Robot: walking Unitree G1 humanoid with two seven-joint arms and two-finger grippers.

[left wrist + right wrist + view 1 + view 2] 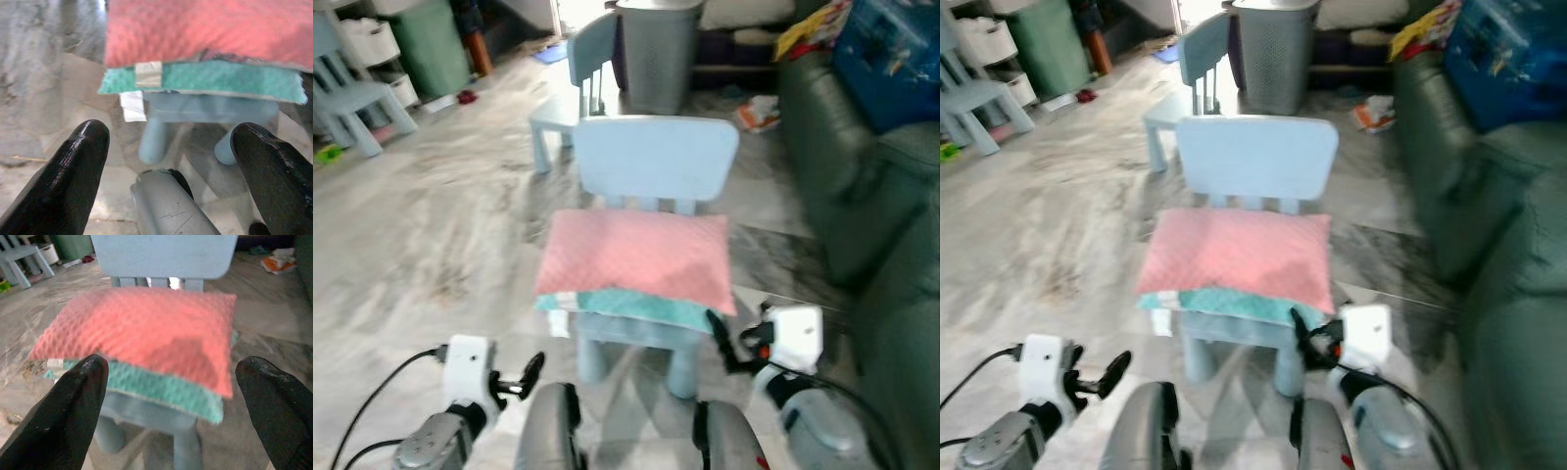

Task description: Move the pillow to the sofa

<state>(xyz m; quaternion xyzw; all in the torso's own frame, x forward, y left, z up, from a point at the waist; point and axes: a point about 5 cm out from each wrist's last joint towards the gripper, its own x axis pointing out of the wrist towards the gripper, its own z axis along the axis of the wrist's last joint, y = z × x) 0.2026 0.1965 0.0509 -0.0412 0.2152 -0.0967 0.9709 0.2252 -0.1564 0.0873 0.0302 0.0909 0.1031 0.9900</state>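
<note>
Still on the small blue chair [656, 162] lay the pink pillow atop a teal one [641, 259] — left gripper [168, 147] and right gripper [171, 382] both spread wide, grasping nothing, sofa [881, 225] to the right.

Small pale-blue plastic chair [656, 176] bearing two cushions
A pink quilted pillow on top of a teal one [636, 266] is lying flat across the chair's seat, overhanging its front edge.
</note>
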